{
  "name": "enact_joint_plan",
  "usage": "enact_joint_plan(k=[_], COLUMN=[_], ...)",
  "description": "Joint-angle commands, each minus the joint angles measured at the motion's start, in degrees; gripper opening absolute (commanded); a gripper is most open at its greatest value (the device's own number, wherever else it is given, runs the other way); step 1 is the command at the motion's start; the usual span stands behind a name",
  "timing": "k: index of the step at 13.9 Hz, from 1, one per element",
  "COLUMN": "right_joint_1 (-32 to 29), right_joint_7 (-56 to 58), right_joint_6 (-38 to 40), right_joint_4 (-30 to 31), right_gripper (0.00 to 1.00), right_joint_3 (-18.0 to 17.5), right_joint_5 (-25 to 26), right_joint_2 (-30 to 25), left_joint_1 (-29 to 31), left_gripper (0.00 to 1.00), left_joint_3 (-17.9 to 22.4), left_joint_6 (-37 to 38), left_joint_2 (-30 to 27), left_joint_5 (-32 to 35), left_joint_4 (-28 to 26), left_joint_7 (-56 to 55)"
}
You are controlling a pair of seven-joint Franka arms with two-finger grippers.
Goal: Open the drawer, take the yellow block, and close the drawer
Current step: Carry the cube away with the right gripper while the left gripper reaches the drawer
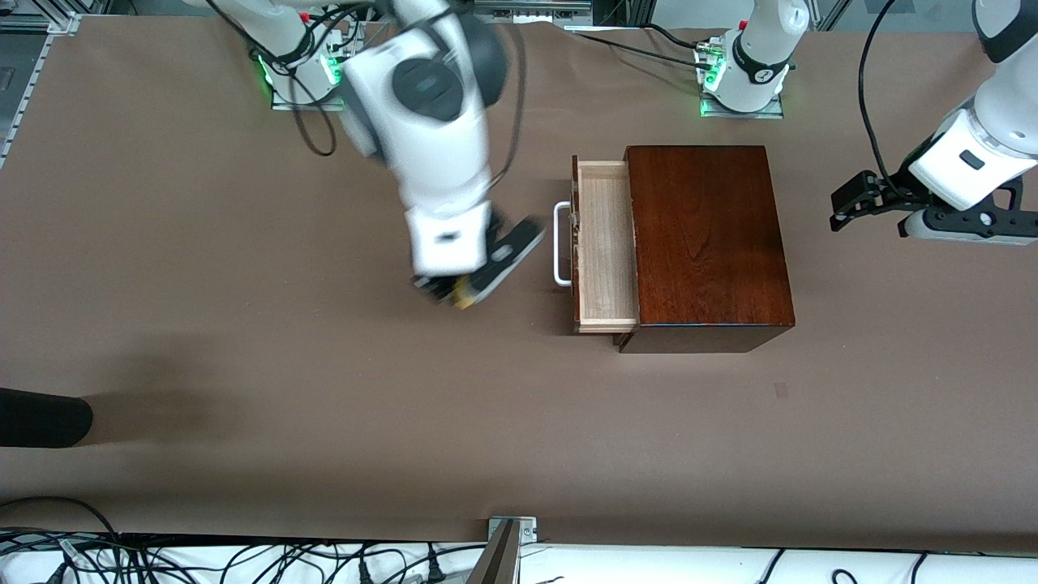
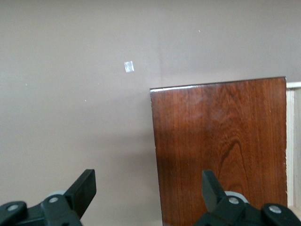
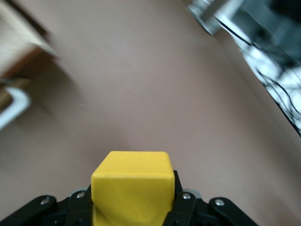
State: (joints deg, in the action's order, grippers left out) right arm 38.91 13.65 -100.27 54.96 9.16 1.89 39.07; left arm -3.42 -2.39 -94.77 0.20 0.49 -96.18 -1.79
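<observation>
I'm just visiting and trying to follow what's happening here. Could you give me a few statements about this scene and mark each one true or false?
1. The drawer stands pulled out of the wooden box. True.
2. The yellow block lies inside the drawer. False: the right gripper holds it above the bare table, beside the drawer's handle.
3. The left gripper grips the handle. False: it hangs open and empty over the box's end, toward the left arm's end of the table.
4. The drawer's pale interior shows nothing in it. True.
</observation>
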Motion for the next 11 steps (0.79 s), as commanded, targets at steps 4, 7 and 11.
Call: enact_joint_plan(k=[4, 7, 11], right_joint_1=[-11.55, -16.13, -20.36], right_joint_7=[-0.46, -0.72, -1.25], right_joint_6=[-13.27, -13.72, -19.68], right_joint_4=[28.07, 33.97, 43.02], right_gripper=[0.00, 0.00, 0.00], right_joint_3=[0.33, 0.16, 0.07], right_joint_5=[-9.80, -9.98, -10.06], right_joint_2=[-12.78, -13.49, -14.63], left_joint_1=[-0.36, -0.36, -0.53], left_gripper=[1.00, 1.00, 1.00], left_joint_3=[-7.70, -11.84, -18.16], left_joint_6=[13.98, 15.14, 15.15], left_joint_2=[-0.03, 3.12, 10.23], left_joint_5=[-0.93, -3.11, -13.82], left_joint_4=[3.64, 3.64, 5.29], left_joint_7=[17.12, 27.78, 27.81])
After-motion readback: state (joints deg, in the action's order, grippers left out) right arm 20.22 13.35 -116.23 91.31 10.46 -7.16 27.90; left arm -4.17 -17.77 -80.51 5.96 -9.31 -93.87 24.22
